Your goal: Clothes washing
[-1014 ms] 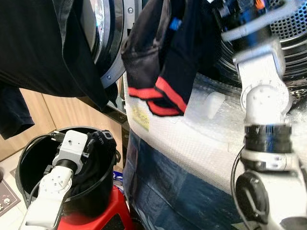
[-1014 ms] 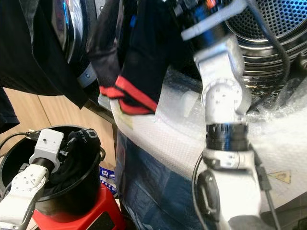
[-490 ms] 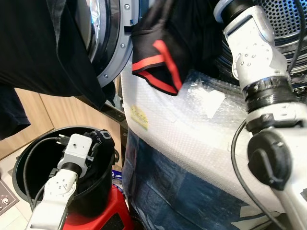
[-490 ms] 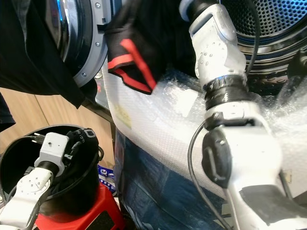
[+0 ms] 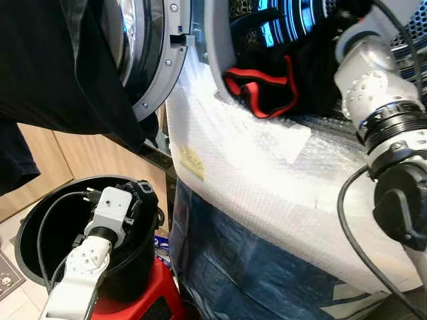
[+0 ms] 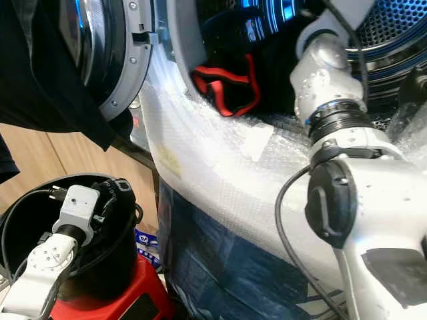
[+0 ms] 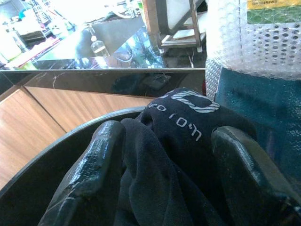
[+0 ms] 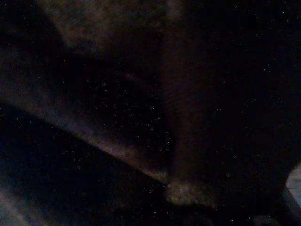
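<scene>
Spread wide apart, the left gripper [image 7: 164,179] reaches down into the black bucket [image 5: 40,220], its two black fingers [image 7: 96,165] flanking a dark garment [image 7: 183,141] heaped inside; both fingers press against the cloth without pinching it. Pale lettering runs across a fold of that garment, beneath a looped emblem, but it appears tilted and cannot be read with confidence. The bucket sits on a red stool [image 5: 143,303] beside the washing machine [image 5: 267,193], whose front is wrapped in bubble wrap and carries a small yellow label [image 5: 192,165], too small to read. The right arm [image 5: 373,80] extends into the drum opening, where a black garment with red trim [image 5: 263,83] lies on the rim. The right wrist view is nearly black, so that gripper's fingers cannot be made out. The round door [image 5: 150,47] stands open to the left, with another dark cloth [image 5: 60,73] hanging in front of it.
</scene>
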### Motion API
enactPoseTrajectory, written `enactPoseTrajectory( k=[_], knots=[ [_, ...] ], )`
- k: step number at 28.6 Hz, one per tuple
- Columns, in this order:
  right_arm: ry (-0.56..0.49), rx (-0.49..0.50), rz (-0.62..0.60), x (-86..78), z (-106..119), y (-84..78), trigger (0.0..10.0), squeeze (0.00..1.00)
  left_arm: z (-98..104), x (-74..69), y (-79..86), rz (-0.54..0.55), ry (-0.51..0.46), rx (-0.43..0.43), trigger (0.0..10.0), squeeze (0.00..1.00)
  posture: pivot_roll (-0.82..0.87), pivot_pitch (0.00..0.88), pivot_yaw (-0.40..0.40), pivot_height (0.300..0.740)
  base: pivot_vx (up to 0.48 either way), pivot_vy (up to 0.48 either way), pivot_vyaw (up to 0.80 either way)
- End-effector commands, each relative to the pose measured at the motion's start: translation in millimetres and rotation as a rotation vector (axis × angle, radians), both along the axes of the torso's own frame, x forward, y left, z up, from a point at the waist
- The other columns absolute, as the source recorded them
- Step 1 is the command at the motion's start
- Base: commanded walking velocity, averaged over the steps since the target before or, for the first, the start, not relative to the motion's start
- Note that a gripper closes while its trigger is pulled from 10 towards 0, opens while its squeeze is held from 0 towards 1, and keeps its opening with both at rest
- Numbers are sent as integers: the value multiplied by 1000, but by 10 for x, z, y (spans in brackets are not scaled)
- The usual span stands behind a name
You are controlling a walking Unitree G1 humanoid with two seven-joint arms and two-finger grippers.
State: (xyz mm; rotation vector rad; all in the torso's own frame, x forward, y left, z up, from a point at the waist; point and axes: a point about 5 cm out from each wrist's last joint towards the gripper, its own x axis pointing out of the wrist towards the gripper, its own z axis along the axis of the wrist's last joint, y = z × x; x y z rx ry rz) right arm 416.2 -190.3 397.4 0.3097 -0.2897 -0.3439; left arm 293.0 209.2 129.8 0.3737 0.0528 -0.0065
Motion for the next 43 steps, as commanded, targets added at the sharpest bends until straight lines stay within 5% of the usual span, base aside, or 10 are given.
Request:
enactPoseTrajectory(
  k=[1, 3, 4, 5, 6, 17, 23, 24, 25, 43],
  knots=[
    [-21, -15, -60, -36, 82, -67, 0, 0, 4, -13, 10, 2, -9, 29, 10000, 0, 234, 0, -56, 740, 0, 0, 0],
    [-21, -45, -25, -20, 72, -6, 0, 0, 2, -13, 3, 1, -10, 27, 10000, 0, 235, 0, -58, 740, 0, 0, 0],
    [-12, -58, 15, 0, 39, 53, 8157, 0, 5, -11, -1, 2, -12, 28, 10000, 0, 234, 0, -58, 740, 0, 0, 0],
    [-4, -67, 41, 13, 15, 93, 8157, 0, 7, -9, -2, 2, -14, 28, 10000, 0, 234, 0, -58, 740, 0, 0, 0],
    [14, -87, 88, 38, -45, 162, 10000, 0, 6, -6, -11, 1, -14, 25, 10000, 0, 229, 0, -55, 740, 0, 0, 0],
    [192, -309, 285, 138, -487, 574, 10000, 0, -26, 4, -68, -18, 9, 19, 10000, 0, 220, 0, -48, 740, 0, 0, 0],
    [189, -278, 305, 141, -511, 564, 10000, 0, -5, 13, -105, -42, 15, 33, 10000, 0, 233, 0, -54, 740, 0, 0, 0],
    [195, -277, 303, 143, -527, 549, 10000, 698, -2, 6, -97, -36, 14, 29, 10000, 0, 232, 0, -51, 740, 0, 0, 0],
    [201, -270, 295, 144, -544, 524, 10000, 1000, -1, -3, -88, -29, 12, 24, 10000, 0, 233, 0, -52, 740, 0, 0, 0],
    [157, -283, 225, 115, -435, 170, 10000, 1000, 12, -31, -91, -30, 22, 20, 10000, 0, 230, 0, -37, 740, 0, 0, 0]
  ],
)
